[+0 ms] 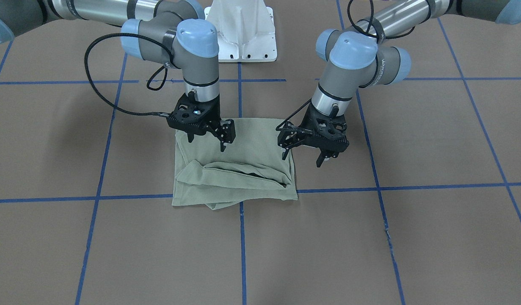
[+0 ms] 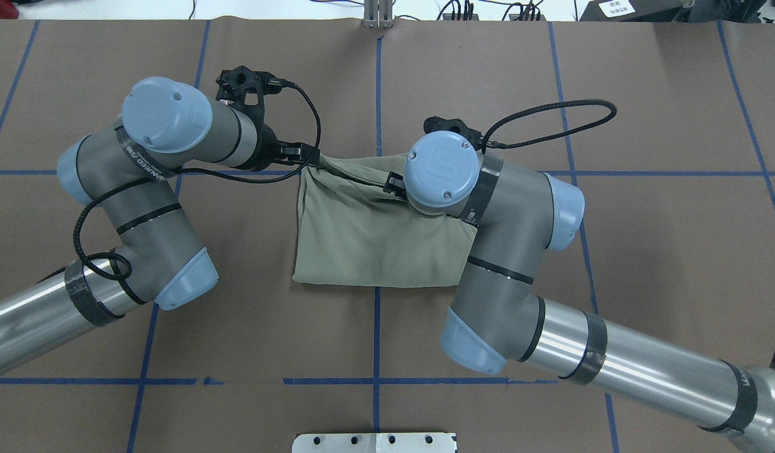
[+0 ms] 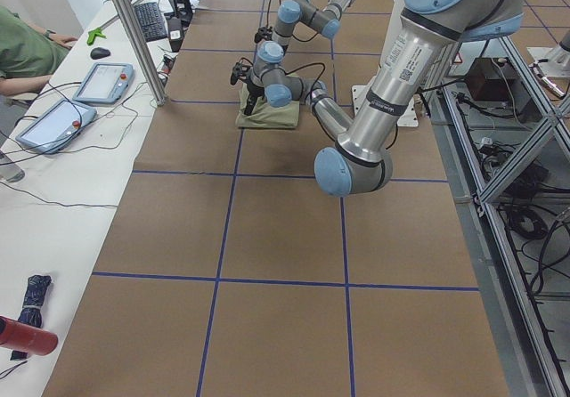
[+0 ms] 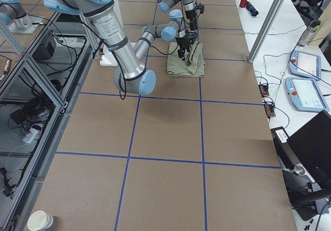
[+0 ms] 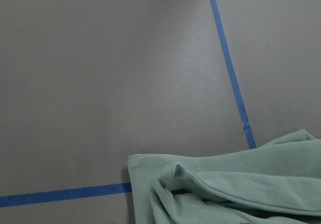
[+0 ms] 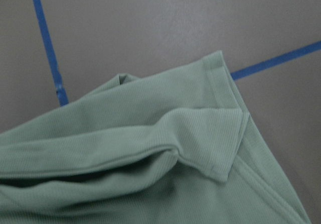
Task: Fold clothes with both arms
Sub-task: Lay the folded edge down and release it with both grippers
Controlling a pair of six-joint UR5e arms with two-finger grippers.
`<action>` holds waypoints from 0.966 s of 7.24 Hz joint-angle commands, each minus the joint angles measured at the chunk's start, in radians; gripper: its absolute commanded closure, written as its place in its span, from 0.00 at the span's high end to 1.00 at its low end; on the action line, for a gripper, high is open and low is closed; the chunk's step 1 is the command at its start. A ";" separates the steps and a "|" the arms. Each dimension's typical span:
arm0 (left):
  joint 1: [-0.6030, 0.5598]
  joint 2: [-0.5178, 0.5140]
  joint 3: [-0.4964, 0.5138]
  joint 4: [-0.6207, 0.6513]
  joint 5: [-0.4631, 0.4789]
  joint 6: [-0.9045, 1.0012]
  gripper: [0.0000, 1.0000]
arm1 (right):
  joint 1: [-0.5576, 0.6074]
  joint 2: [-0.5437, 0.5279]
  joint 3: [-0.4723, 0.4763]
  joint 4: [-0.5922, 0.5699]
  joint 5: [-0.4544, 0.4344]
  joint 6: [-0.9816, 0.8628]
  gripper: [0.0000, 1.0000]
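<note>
The pale sage-green shirt (image 1: 252,140) lies folded into a rough square at mid-table, with loose folds bunched along its far edge (image 2: 368,239). My left gripper (image 1: 303,157) hovers open at the shirt's side edge, one finger over the cloth and one off it. Over the opposite side my right gripper (image 1: 206,142) is open too, holding nothing. The left wrist view shows only a rumpled corner of the shirt (image 5: 225,189). A hemmed corner folded over the shirt (image 6: 150,128) fills the right wrist view. No fingers show in either wrist view.
Blue tape lines (image 1: 241,237) grid the brown table. The white pedestal base (image 1: 243,29) stands behind the shirt. Beside the table is a desk with tablets (image 3: 98,81) and a seated person's sleeve (image 3: 27,50). A paper cup (image 4: 40,220) is on the table.
</note>
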 commanded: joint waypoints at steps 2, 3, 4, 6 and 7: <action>-0.005 0.006 -0.006 0.000 -0.007 0.008 1.00 | -0.078 -0.002 -0.081 -0.014 -0.144 -0.019 1.00; -0.005 0.006 -0.006 0.000 -0.009 0.008 1.00 | -0.057 0.008 -0.110 -0.013 -0.155 -0.030 1.00; -0.005 0.006 -0.006 0.000 -0.009 0.005 1.00 | -0.029 0.012 -0.146 -0.011 -0.157 -0.042 1.00; -0.004 0.006 -0.009 0.000 -0.010 0.002 1.00 | 0.026 0.056 -0.257 -0.008 -0.158 -0.072 1.00; -0.005 0.009 -0.021 0.000 -0.010 -0.002 1.00 | 0.069 0.093 -0.335 -0.008 -0.160 -0.104 1.00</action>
